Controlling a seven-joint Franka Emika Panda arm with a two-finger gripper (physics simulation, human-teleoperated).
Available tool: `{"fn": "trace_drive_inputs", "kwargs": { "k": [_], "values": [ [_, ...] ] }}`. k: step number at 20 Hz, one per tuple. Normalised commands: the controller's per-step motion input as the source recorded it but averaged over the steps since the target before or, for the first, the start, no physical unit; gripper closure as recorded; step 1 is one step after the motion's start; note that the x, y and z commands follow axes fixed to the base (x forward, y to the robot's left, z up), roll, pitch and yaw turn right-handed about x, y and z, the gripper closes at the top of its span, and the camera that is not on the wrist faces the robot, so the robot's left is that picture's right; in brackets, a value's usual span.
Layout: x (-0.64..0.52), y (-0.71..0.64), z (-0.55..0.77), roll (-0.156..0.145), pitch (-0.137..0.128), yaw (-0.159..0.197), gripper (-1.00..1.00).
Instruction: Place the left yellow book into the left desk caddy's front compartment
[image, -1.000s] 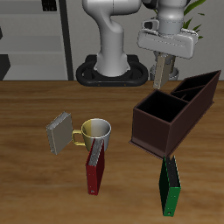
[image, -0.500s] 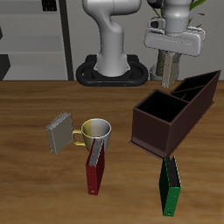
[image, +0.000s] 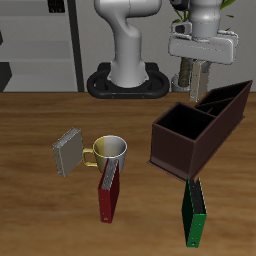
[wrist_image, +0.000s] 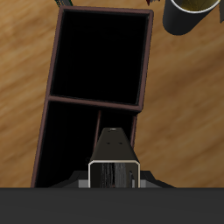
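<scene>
My gripper (image: 197, 68) is shut on the left yellow book (image: 197, 80), which hangs upright, above the back end of the dark brown left desk caddy (image: 176, 148). In the wrist view the book (wrist_image: 114, 156) shows edge-on between my fingers, over the caddy's narrow rear slots (wrist_image: 70, 140). The wide front compartment (wrist_image: 101, 52) lies beyond it, open and dark. The other yellow book (image: 68, 152) stands beside the mug (image: 110, 151).
A dark red book (image: 107, 195) stands in front of the mug. A green book (image: 195, 213) stands near the table's front edge, before the caddy. The robot's base (image: 128, 82) is at the back. The mug's rim also shows in the wrist view (wrist_image: 194, 7).
My gripper has carried the book sideways, from beside the caddy's back end to above it. Everything on the table is unmoved.
</scene>
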Motion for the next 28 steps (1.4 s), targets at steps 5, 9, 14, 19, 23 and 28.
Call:
{"fn": "trace_drive_inputs", "kwargs": {
  "k": [5,9,14,19,23,28],
  "values": [
    [0.14,-0.01,-0.13,-0.012,0.017,0.009,1.0],
    [0.03,0.01,-0.18,0.018,0.025,0.017,1.0],
    [0.04,0.0,-0.13,0.01,0.023,0.01,1.0],
    [0.1,-0.02,-0.19,0.004,0.029,0.016,1.0],
    [0.05,-0.07,-0.15,-0.012,0.03,-0.009,1.0],
    [0.09,0.03,-0.29,0.011,0.047,0.01,1.0]
  ]
}}
